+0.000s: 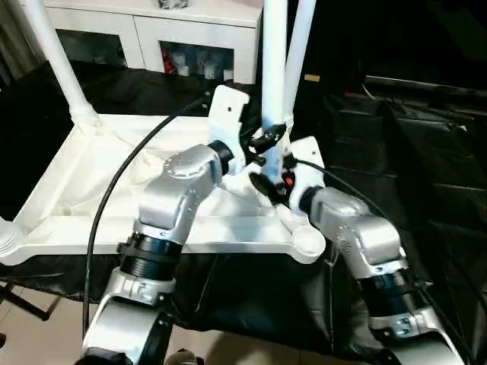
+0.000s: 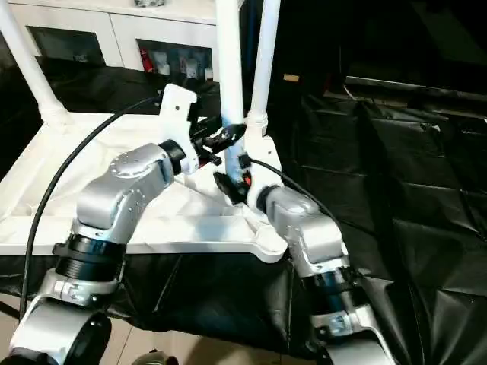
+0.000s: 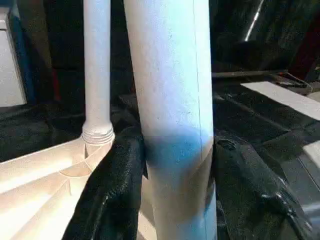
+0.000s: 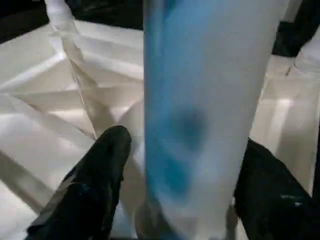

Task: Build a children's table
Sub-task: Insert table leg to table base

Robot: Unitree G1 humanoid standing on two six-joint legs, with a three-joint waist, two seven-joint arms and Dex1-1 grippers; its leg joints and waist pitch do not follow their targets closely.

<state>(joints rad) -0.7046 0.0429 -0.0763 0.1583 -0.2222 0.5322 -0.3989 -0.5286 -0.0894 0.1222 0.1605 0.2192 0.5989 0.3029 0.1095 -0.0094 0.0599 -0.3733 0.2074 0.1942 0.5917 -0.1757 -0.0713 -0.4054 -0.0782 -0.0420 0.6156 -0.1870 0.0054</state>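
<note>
Two hands meet on one upright white leg (image 1: 274, 61) at upper centre of the head views: the left hand (image 3: 172, 165) is clenched around it. The right hand (image 4: 187, 165) straddles the leg; whether it grips, I cannot tell. The upturned tabletop (image 1: 91, 190) lies at left on the black-draped desk (image 1: 411, 152).

I count one white table top (image 1: 91, 194), ribbed underside up. I count four white legs: one at far left corner (image 1: 57, 57), one at far right corner (image 1: 303, 46), one upright between grippers (image 1: 274, 61). Fourth leg end at left edge. Two grippers: left (image 1: 266, 141), right (image 1: 266, 186). One white glass-door cabinet (image 1: 144, 30) behind.
</note>
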